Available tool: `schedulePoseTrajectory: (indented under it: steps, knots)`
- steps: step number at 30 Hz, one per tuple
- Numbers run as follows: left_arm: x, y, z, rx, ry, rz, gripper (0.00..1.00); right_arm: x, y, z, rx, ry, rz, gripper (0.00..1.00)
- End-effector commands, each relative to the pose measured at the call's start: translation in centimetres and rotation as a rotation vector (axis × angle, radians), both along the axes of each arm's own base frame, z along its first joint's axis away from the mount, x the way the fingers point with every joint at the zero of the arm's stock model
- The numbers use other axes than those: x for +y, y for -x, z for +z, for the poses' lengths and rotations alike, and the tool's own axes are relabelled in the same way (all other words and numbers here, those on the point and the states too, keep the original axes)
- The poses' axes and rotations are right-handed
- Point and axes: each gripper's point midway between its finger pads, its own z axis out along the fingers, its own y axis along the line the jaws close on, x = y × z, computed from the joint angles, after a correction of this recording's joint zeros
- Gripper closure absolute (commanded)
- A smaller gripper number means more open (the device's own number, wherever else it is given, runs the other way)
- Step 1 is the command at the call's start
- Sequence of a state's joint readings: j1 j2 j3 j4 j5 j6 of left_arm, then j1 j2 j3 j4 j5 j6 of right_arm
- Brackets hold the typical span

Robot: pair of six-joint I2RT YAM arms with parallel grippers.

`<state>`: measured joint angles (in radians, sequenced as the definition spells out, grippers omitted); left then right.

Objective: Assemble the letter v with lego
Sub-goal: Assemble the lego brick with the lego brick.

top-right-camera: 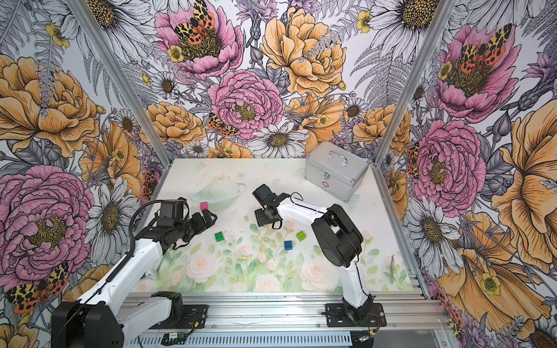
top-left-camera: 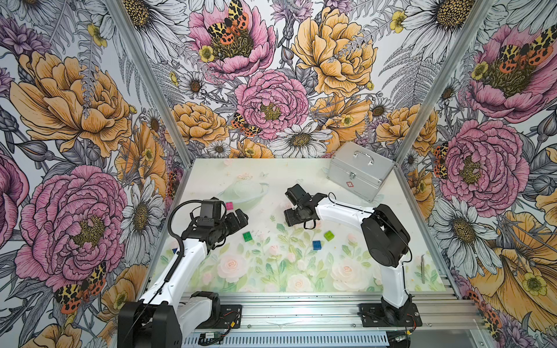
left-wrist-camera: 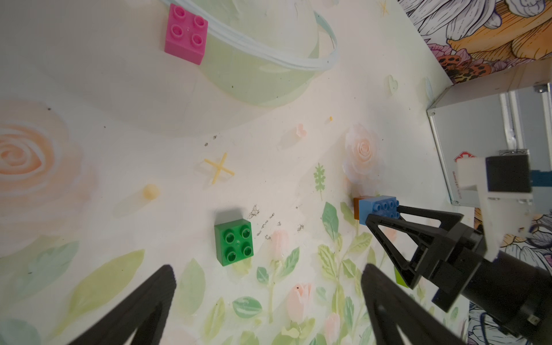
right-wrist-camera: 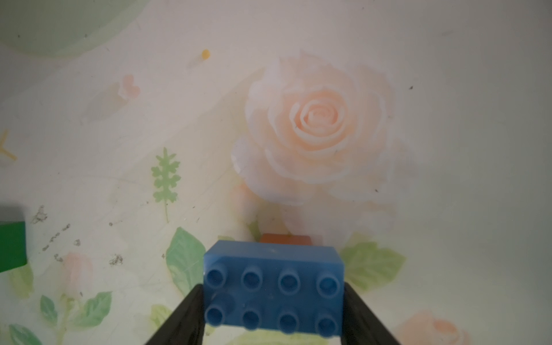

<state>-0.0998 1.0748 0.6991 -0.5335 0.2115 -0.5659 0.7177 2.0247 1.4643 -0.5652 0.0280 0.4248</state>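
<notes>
Holding the light blue brick [right-wrist-camera: 273,286] by its ends, the right gripper [left-wrist-camera: 385,215] is partly closed on it, with the orange brick [right-wrist-camera: 285,239] apparently joined beneath. The left gripper [left-wrist-camera: 268,270] is wide open and empty, the green brick [left-wrist-camera: 234,242] just ahead. Pink brick [left-wrist-camera: 185,33], dark blue brick [top-left-camera: 316,244] and lime brick [top-left-camera: 328,235] lie loose, unfitted.

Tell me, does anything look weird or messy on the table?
Nothing is broken or spilled. Small dark smudges dirty the mat beside the green brick, and a thin metal tool, maybe tweezers, lies alone near the mat's right edge.
</notes>
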Motion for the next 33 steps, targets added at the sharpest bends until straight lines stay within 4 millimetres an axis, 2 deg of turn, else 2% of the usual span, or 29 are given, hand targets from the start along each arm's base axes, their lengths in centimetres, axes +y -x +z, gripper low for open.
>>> schedulePoseTrajectory:
  steps: [1,12,20,28,33]
  knots:
    - [0.0,-0.1,0.0,-0.020,-0.004,-0.022,0.01,-2.6,3.0,-4.5,0.154,0.069,-0.003,0.81]
    - [0.0,-0.1,0.0,-0.020,-0.005,-0.022,0.01,-2.8,4.1,-4.2,0.178,0.096,0.041,0.82]
    - [0.1,-0.1,0.0,-0.021,-0.007,-0.021,0.01,-3.4,4.5,-3.4,0.209,0.115,-0.025,0.81]
    - [0.0,-0.1,0.0,-0.021,-0.005,-0.021,0.01,-2.9,4.7,-4.9,0.241,0.128,-0.034,0.81]
    - [0.1,-0.1,0.1,-0.024,-0.006,-0.022,0.01,-4.0,5.1,-6.1,0.272,0.180,-0.105,0.81]
